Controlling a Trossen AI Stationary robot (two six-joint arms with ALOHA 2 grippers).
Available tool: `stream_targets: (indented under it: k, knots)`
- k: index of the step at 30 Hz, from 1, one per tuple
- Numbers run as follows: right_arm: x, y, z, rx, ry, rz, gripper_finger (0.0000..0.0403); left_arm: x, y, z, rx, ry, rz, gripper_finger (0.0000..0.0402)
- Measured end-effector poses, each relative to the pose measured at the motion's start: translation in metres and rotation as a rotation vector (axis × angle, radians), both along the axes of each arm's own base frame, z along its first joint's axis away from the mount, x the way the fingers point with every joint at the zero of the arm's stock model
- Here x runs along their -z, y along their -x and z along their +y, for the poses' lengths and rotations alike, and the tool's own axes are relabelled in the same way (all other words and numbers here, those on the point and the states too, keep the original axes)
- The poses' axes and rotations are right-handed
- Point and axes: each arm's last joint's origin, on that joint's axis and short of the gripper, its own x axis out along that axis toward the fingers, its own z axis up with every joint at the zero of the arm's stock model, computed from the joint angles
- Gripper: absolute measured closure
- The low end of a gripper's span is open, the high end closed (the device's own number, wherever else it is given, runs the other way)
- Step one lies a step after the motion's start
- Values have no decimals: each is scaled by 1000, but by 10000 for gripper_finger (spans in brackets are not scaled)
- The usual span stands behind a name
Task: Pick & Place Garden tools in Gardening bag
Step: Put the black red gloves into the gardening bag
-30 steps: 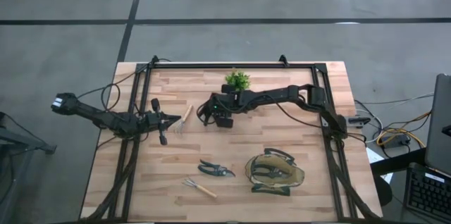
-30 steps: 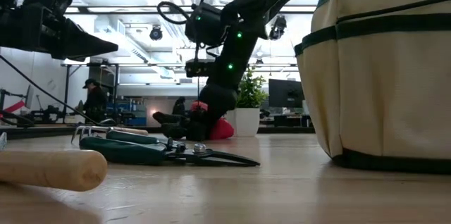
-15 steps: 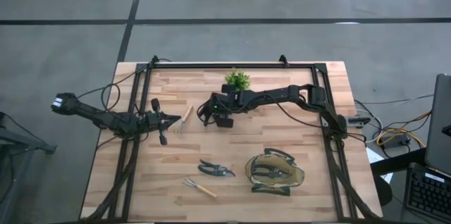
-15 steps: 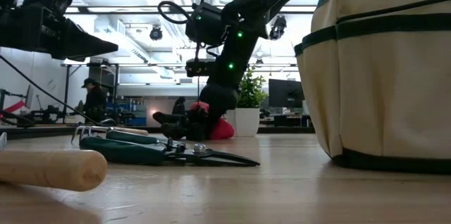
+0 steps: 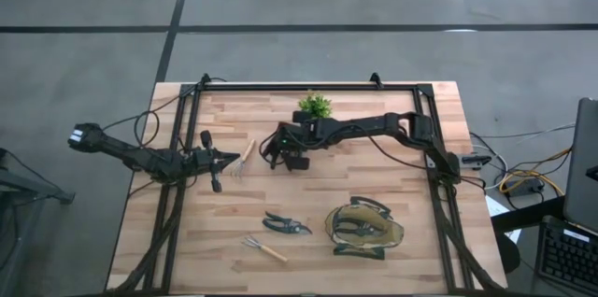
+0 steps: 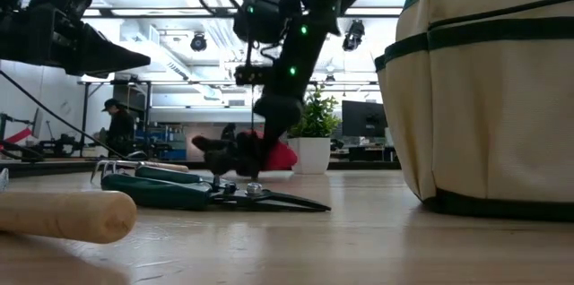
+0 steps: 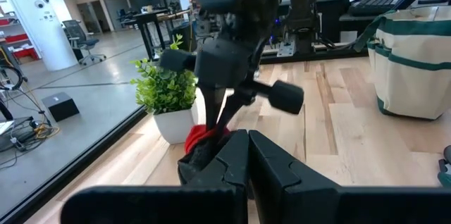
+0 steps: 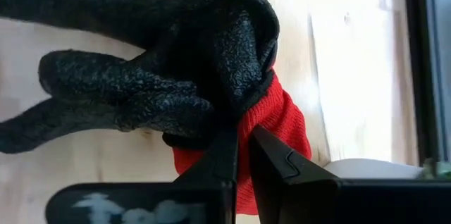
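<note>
The black-and-red glove [image 8: 162,62] is at the table's middle, just in front of the potted plant, with my right gripper [image 8: 243,155] shut on it; both show small in the high view, the glove [image 5: 271,157] below the gripper [image 5: 278,154]. My left gripper [image 5: 234,156] hovers shut at the left, next to a wooden-handled rake [image 5: 246,154]. Pruning shears [image 5: 285,224] and a second rake [image 5: 264,248] lie flat near the front edge. To their right stands the gardening bag [image 5: 364,230], mouth up. My right gripper pinches the glove between its two fingers where the black palm meets the red cuff [image 8: 236,122]. It comes slanting down from the table's right side. The glove's black fingers [image 6: 215,149] droop below and beside the hold. Whether the glove is clear of the table, I cannot tell.
A small potted plant [image 5: 315,106] stands just behind the glove, close to the right arm. A black frame [image 5: 308,87] runs along the far edge and down both sides of the table. Bare wood lies between the glove and the bag.
My right gripper has risen a little and tipped, and the glove has come up with it. The left arm, the tools and the bag have kept still.
</note>
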Motion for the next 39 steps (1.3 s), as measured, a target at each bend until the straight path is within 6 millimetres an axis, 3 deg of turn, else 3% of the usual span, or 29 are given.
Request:
stream_targets:
  k: [24, 32, 39]
  knots:
    - [-73, -8, 46, -80, -62, -4, 390, 0, 0, 0, 0, 0, -1, 390]
    - [-88, -2, 75, -131, -68, 45, 390, 0, 0, 0, 0, 0, -1, 390]
    - [-112, 15, 108, -137, -92, 110, 390, 0, 0, 0, 0, 0, 0, 390]
